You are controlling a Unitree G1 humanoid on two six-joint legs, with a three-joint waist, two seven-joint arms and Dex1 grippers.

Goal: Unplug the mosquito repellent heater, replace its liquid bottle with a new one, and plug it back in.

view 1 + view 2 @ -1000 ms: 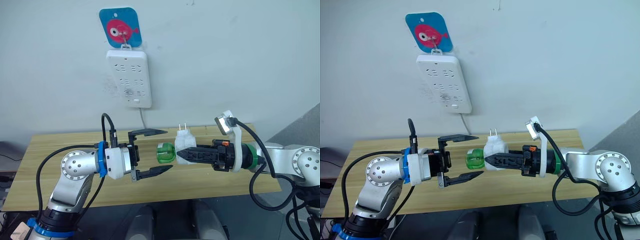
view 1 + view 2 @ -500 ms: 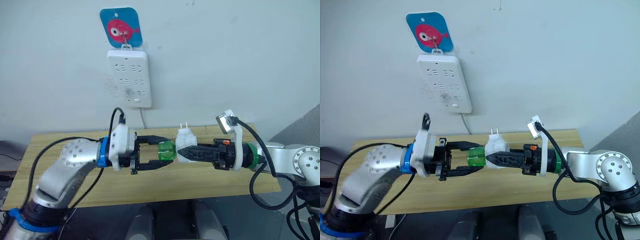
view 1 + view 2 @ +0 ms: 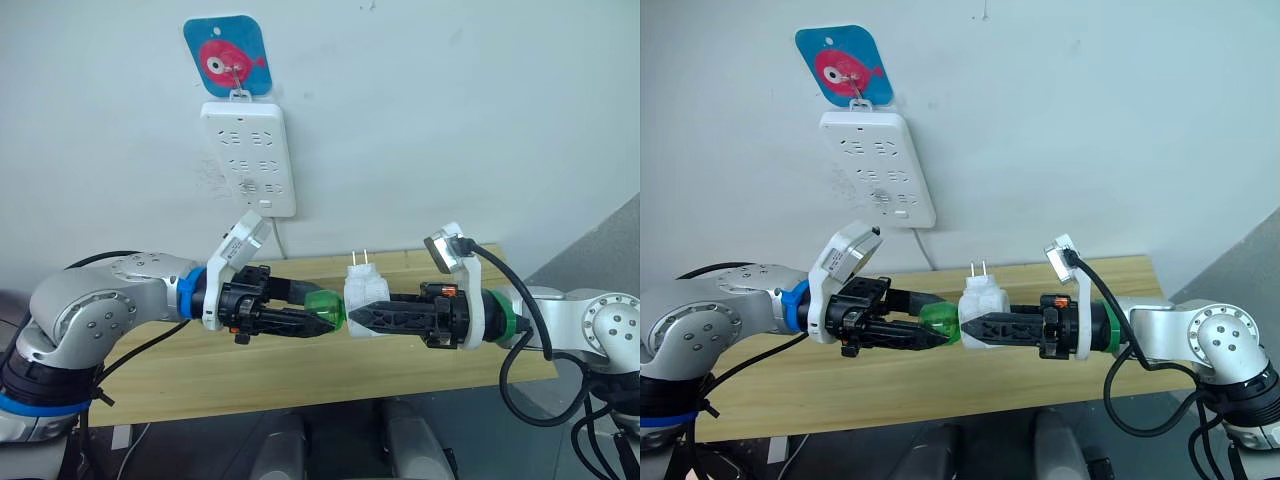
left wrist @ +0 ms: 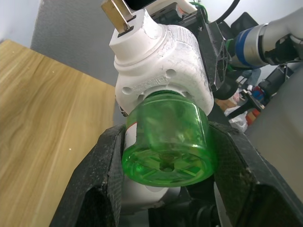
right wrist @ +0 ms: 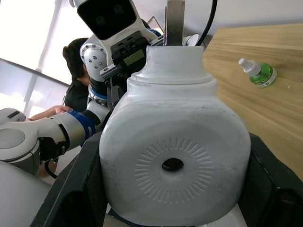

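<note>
The mosquito repellent heater (image 3: 366, 288), a small white unit, hangs above the table with its two prongs up. My right gripper (image 3: 358, 313) is shut on its sides. In the right wrist view the heater's (image 5: 175, 165) round vent hole faces the camera between the black fingers (image 5: 78, 194). A green liquid bottle (image 3: 325, 304) sticks out of the heater toward my left arm. My left gripper (image 3: 318, 312) is shut on this bottle, and its fingers (image 4: 102, 175) press both sides of the bottle (image 4: 165, 142). A second green bottle (image 5: 258, 73) with a white cap lies on the table.
A white power strip (image 3: 248, 158) hangs on the wall under a blue fish tag (image 3: 225, 58), its cord dropping behind the wooden table (image 3: 300, 365). A person (image 5: 78, 80) sits beyond the table's end in the right wrist view.
My left gripper was open and apart from the bottle, then moved in around it and has shut on it. The right gripper has kept hold of the heater. The camera shifted slightly.
</note>
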